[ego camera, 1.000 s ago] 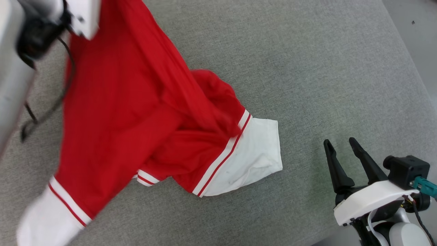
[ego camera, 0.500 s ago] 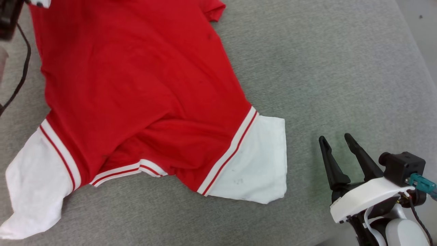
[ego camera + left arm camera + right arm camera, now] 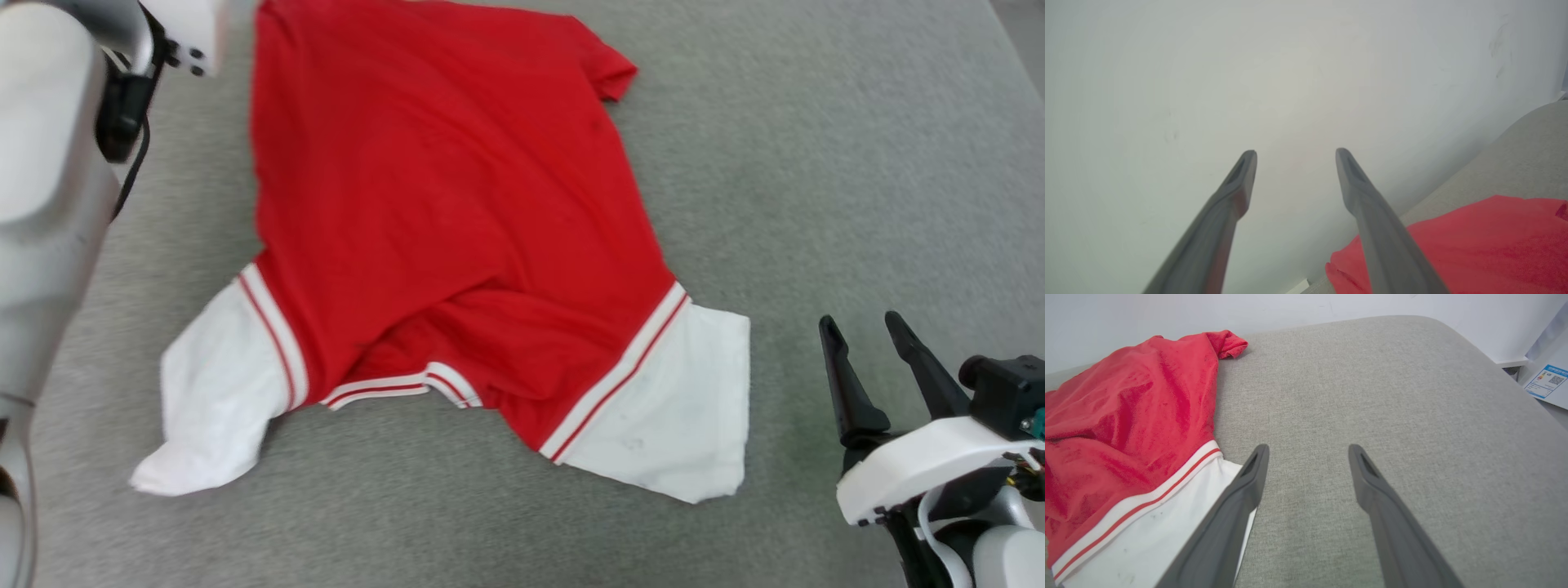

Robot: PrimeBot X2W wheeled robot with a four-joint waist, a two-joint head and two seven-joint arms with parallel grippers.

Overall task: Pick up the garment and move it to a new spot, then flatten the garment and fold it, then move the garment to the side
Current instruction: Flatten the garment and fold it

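The garment (image 3: 441, 188) lies spread on the grey padded surface (image 3: 816, 163), plain red side up, with no lettering showing. Its two white sleeves (image 3: 678, 416) point toward me, with striped collar trim (image 3: 392, 388) between them. In the left wrist view my left gripper (image 3: 1296, 152) is open and empty, raised toward a white wall, and the garment's (image 3: 1474, 237) far edge lies below it. My right gripper (image 3: 861, 327) is open just right of the nearer sleeve, above bare surface. In its own view, the right gripper (image 3: 1308, 449) has the garment (image 3: 1126, 416) to its left.
My pale left forearm (image 3: 49, 204) stands along the left edge of the head view. The padded surface (image 3: 1412, 416) rounds off at its far right corner, and beyond it a white wall (image 3: 1290, 306) and a printed sheet (image 3: 1545, 381) show.
One second ago the garment hung bunched from my raised left arm; now it lies spread flat and my left gripper is open and off it. The head view has shifted. The right gripper moved slightly.
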